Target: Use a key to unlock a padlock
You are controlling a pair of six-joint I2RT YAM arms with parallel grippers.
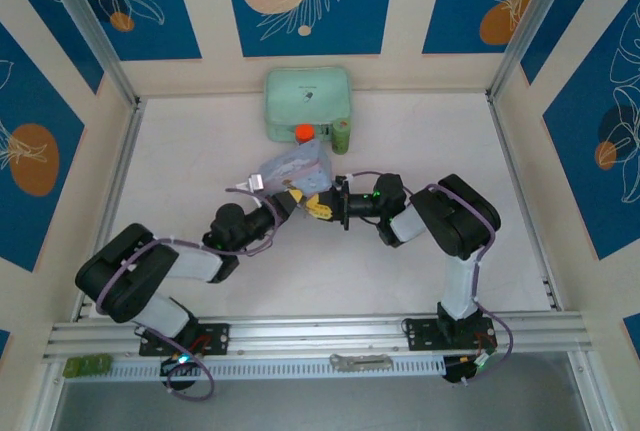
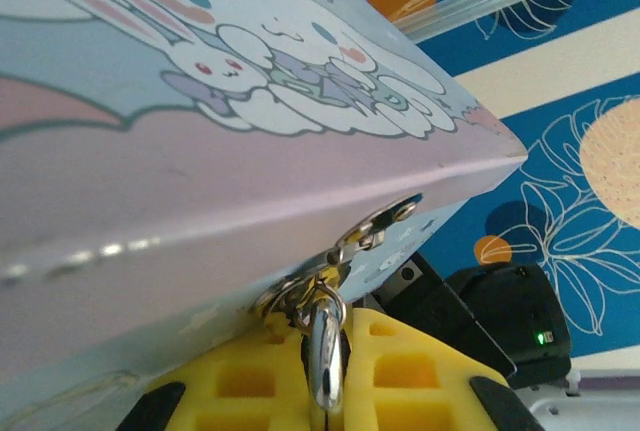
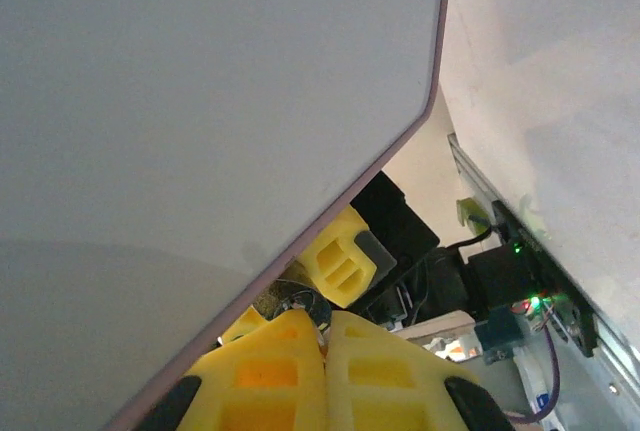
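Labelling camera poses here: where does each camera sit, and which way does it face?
Top external: above, behind the bases, looking down on the table; both arms, left gripper and right gripper meeting at the tin.
Left wrist: under the tin, facing the right arm; own fingers shut on the padlock.
Right wrist: under the tin's plain face; own fingers shut.
Shared: both wrist views show tin and opposite gripper.

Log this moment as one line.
left fingers: shut on padlock | padlock: at latch of tin | right fingers: shut, by tin edge
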